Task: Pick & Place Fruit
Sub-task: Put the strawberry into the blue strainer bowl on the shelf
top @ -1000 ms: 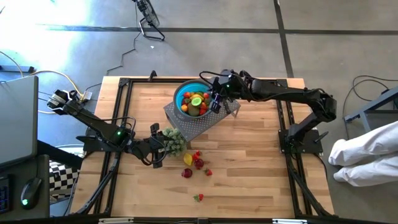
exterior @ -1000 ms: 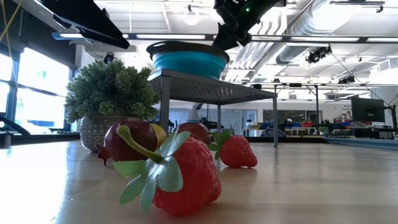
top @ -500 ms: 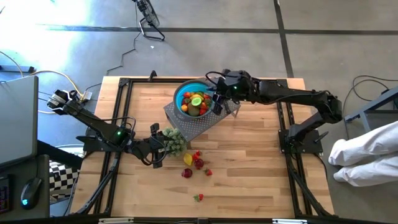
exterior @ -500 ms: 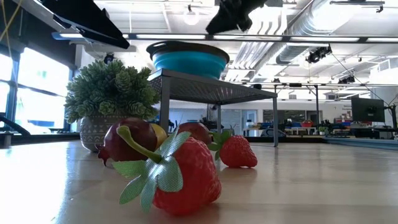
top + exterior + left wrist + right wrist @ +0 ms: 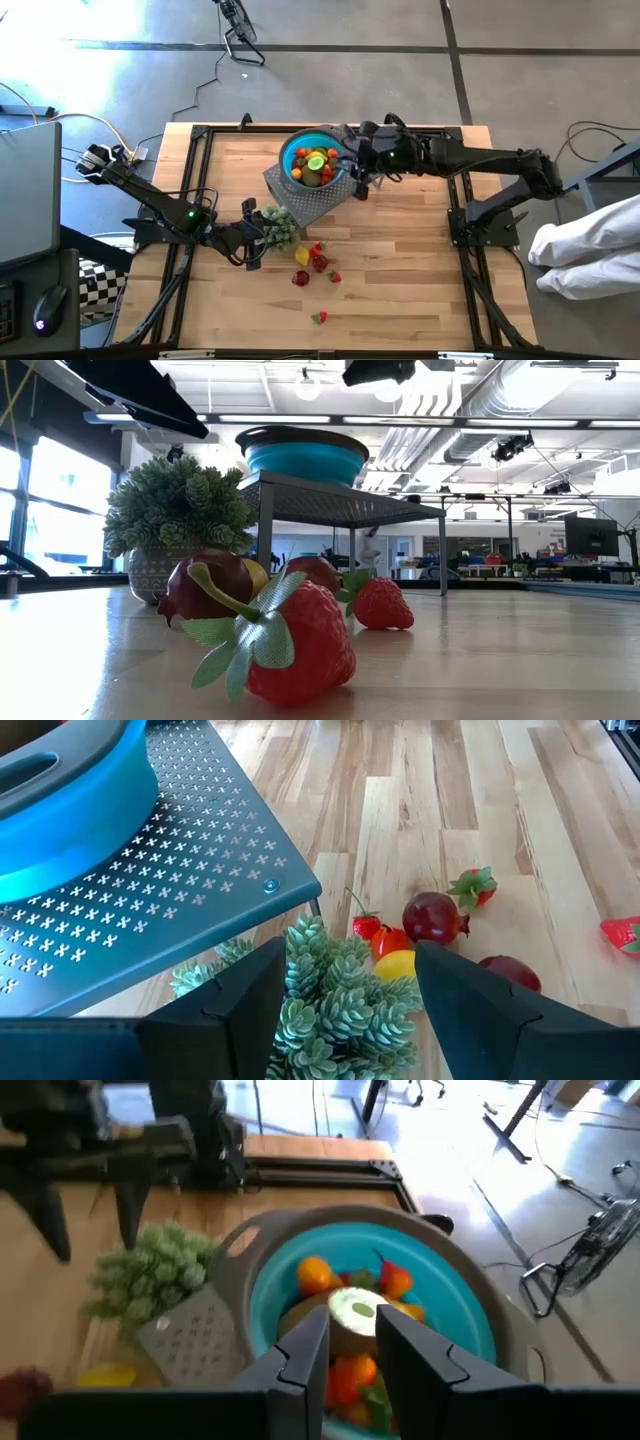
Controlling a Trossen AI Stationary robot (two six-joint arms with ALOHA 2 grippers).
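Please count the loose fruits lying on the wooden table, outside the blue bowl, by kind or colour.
Strawberries: 2
Dark red round fruits: 2
Small bright red pieces: 2
Yellow fruit: 1
Total: 7

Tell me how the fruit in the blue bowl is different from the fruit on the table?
The fruit in the bowl is heaped together up on the grey metal stand, while the fruit on the table lies loosely scattered down on the wood. The bowl pile mixes orange, red and lime green pieces; the table fruit is mostly red, with one yellow piece. The table fruit includes strawberries. Both are small, rounded pieces.
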